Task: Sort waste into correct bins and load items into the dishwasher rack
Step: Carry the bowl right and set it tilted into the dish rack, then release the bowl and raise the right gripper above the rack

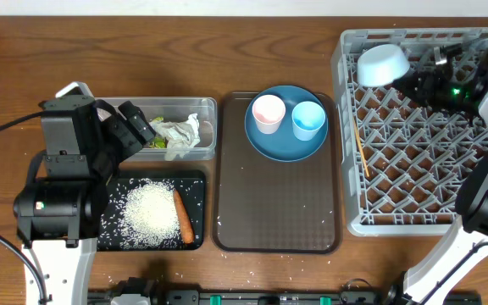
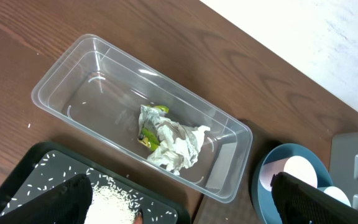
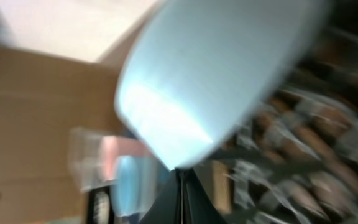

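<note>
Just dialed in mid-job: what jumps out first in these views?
The right gripper grips the light-blue bowl, tilted over the far-left corner of the grey rack. Near-left, a rice heap and a carrot lie in the black tray. A pink cup and a blue cup stand on the dark-blue plate mid-table.

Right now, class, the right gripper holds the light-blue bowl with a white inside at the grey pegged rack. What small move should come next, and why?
Probably lower the light-blue bowl onto the pegs of the grey plastic rack. The right gripper is shut on its rim at the rack's far left corner, the bowl tilted and apparently not seated.
</note>
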